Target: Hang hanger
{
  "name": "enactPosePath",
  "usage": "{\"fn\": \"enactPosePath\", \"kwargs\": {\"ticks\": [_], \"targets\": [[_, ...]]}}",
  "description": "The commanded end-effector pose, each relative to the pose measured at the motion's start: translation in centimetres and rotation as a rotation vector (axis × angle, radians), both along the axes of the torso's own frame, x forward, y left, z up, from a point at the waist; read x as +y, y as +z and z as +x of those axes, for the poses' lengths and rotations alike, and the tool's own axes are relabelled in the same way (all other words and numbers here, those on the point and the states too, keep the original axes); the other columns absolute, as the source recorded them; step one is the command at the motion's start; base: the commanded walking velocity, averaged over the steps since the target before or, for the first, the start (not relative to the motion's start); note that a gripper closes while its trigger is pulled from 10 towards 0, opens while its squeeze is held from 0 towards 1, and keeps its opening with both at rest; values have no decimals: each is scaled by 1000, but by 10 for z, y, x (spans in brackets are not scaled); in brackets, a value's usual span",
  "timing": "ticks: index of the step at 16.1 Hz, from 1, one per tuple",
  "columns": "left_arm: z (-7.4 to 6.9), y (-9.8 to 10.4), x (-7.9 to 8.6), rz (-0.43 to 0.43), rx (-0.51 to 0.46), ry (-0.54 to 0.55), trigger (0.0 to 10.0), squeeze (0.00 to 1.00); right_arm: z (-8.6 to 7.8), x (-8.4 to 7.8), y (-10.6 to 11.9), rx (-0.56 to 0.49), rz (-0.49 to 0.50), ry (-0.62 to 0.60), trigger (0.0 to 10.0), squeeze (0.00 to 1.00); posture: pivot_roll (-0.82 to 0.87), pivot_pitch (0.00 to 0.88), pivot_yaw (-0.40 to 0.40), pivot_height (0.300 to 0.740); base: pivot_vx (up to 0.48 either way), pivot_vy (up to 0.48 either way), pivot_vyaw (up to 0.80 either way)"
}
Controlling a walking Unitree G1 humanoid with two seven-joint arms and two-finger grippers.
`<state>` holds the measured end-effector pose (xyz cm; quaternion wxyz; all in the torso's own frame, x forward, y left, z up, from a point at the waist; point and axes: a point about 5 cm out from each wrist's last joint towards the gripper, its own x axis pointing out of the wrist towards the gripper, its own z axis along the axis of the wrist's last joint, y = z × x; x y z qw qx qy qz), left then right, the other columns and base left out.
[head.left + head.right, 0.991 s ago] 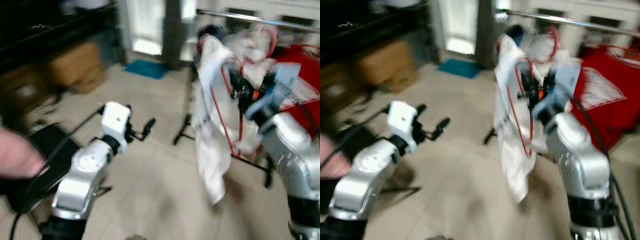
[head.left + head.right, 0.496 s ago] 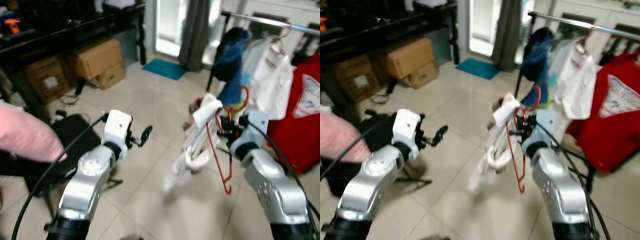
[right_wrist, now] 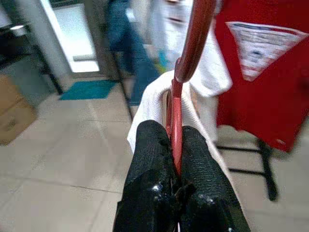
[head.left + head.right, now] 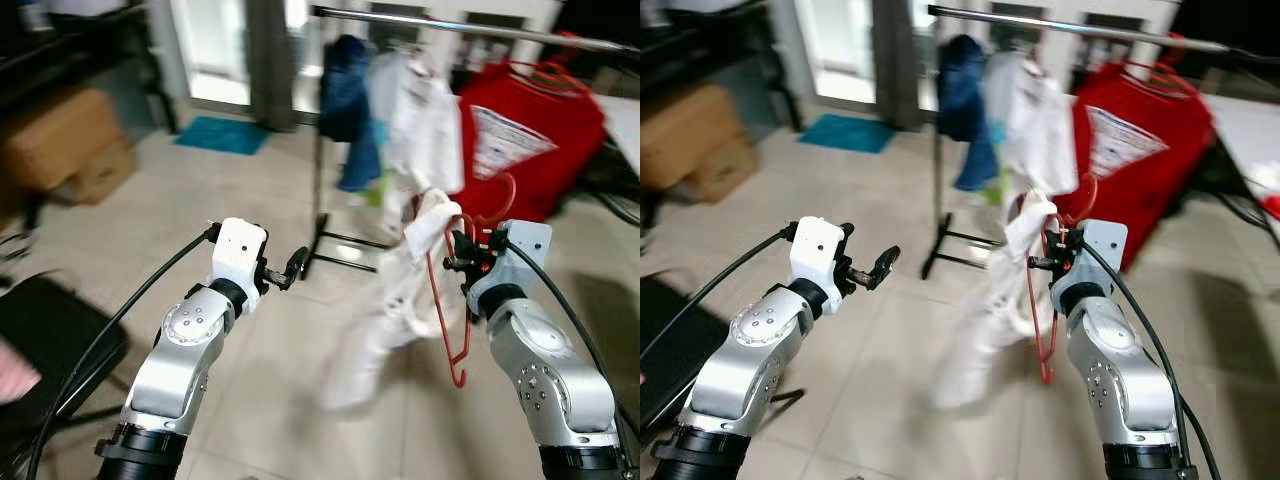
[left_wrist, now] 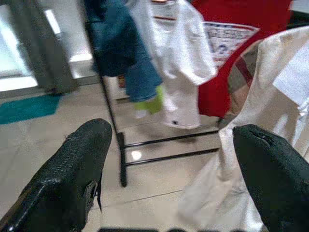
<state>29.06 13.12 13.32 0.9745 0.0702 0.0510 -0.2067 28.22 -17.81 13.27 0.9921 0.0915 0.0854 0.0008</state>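
clothes rail [image 4: 470,25] was seen ahead with garments hung | white garment [image 4: 400,300] on red hanger [image 4: 450,300] was judged light, limp, prone to swing | hanger was held off the floor, short of rail | right gripper [image 3: 176,145] fingers were clamped at its neck, judged the right hold | left gripper [image 5: 169,159] fingers were spread, empty

Right tool [image 3: 175,159] clamped; left tool [image 5: 169,164] spread.

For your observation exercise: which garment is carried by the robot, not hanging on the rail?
The white garment on the red hanger, clamped in the right tool; others hang from the rail.
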Motion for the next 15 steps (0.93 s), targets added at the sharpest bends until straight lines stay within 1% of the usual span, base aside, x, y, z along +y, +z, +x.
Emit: {"fn": "enactPosePath", "kwargs": {"ticks": [1,3,5,6,7,8,10,11,12,13,15], "targets": [[2,3,-2,7,-15,-9,10000,0,0,-4,7,-23,-27,-31,10000,0,-140,0,7,740,0,0,-800],[3,4,-2,7,-19,-9,10000,0,1,-2,8,-32,-8,-19,10000,0,-142,0,11,740,0,0,-800],[4,4,-3,4,-24,-13,10000,0,0,-1,7,-17,19,-15,10000,0,-148,0,19,740,0,0,-800],[4,4,-4,3,-25,-14,10000,0,-1,-1,7,-10,16,-16,10000,0,-148,0,19,740,0,0,-800],[5,4,-4,1,-26,-18,10000,0,-1,0,6,14,-14,-12,10000,0,-148,0,22,740,0,0,-800],[6,5,-5,17,-33,-22,10000,0,-1,2,6,16,-17,4,10000,0,-151,0,25,740,0,0,-744],[7,4,-5,22,-21,-20,10000,0,0,6,7,14,-11,24,10000,0,-151,0,25,740,0,0,0],[7,5,-5,16,-30,-16,10000,0,0,12,8,15,-2,85,10000,0,-149,0,19,740,0,-480,0],[6,5,-5,-14,-27,-8,10000,0,1,17,8,23,2,144,10000,0,-144,0,13,740,0,0,0],[6,5,-2,-4,-22,4,10000,0,1,22,10,14,1,212,10000,0,-144,0,13,740,0,0,0],[6,5,0,3,-25,7,10000,0,2,28,14,-3,-1,292,10000,0,-136,0,4,740,0,0,0]]}}
